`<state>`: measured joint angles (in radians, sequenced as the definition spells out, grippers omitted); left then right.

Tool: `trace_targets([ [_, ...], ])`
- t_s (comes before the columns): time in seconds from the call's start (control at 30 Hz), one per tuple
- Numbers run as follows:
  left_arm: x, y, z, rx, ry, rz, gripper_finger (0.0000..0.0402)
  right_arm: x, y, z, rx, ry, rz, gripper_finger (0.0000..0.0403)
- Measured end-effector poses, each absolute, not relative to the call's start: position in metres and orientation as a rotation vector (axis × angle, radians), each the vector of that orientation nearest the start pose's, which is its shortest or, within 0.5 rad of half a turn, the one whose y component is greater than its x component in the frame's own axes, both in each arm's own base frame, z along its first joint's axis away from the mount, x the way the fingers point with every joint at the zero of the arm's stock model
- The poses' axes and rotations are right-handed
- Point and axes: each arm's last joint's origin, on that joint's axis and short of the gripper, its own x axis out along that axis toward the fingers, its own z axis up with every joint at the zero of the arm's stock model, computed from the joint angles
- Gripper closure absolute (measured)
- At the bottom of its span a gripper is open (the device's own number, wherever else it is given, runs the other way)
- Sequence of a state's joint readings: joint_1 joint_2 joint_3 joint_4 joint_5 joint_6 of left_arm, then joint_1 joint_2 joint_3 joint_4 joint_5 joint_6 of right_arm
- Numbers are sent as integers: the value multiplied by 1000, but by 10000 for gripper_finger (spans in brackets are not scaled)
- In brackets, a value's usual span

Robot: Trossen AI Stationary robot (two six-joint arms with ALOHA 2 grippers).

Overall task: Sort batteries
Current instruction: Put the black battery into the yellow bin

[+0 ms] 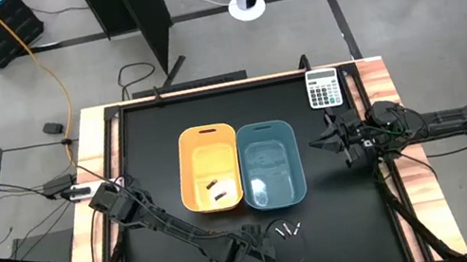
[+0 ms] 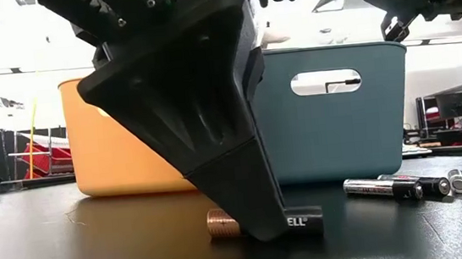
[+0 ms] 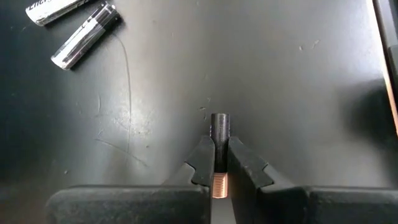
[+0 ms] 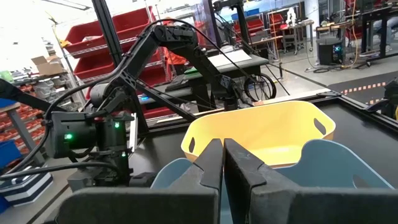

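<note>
The left hand (image 3: 219,163), at the bottom centre of the high view, is clamped on a copper-and-black battery (image 3: 219,134) lying on the counter (image 3: 280,74). The grip sits near the copper end, so lifting could tip or slip it. Other batteries (image 2: 406,186) lie nearby. The right hand (image 1: 330,143), fingers together, hovers beside the teal bin (image 1: 270,165). What lies in the yellow bin (image 1: 211,169) is hard to make out.
</note>
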<state>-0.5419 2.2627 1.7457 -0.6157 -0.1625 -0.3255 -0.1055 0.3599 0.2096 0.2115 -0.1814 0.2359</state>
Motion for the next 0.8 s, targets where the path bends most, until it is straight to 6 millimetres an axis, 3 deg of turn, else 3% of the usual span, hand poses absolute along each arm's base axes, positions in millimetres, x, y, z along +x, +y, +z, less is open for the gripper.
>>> trace_targets([
  [0.3, 403, -236, 160, 113, 1123, -139, 385, 120, -7, 225, 227, -54, 83, 369],
  [0.8, 392, -227, 204, 122, 1062, -93, 386, 120, -7, 225, 226, -55, 84, 369],
])
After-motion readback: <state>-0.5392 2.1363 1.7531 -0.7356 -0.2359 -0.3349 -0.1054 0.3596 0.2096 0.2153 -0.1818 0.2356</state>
